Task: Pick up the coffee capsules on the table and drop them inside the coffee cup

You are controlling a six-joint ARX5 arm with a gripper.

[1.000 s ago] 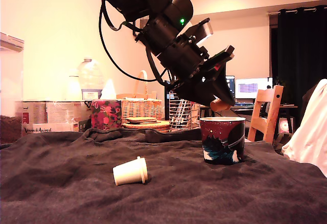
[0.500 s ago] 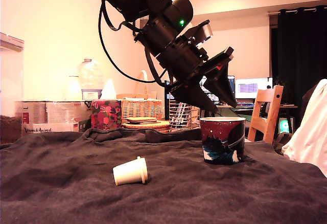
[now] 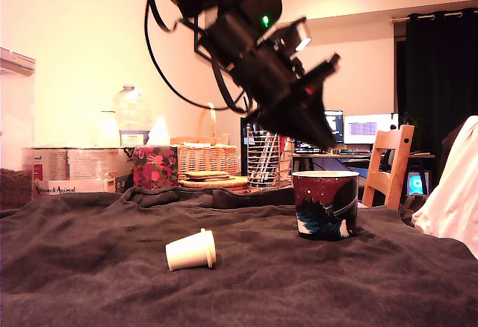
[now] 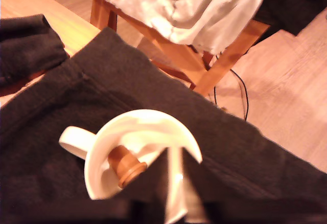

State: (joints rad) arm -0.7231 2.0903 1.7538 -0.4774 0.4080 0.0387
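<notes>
Cream capsule [image 3: 191,250] on its side: light, stiff, rolls; pinch it across the body. Claw [image 3: 317,134] nearly shut, empty.

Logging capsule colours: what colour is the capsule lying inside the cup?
Terracotta brown capsule, clearest in the wrist view.

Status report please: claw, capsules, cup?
Claw above squat maroon mug, holding nothing. Terracotta brown capsule inside mug. Cream-white capsule lying on cloth, unobstructed.

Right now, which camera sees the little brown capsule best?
The wrist view: the brown capsule lies inside the coffee cup, seen from above. The exterior view shows only the cup's outside, so the capsule is hidden there.
</notes>
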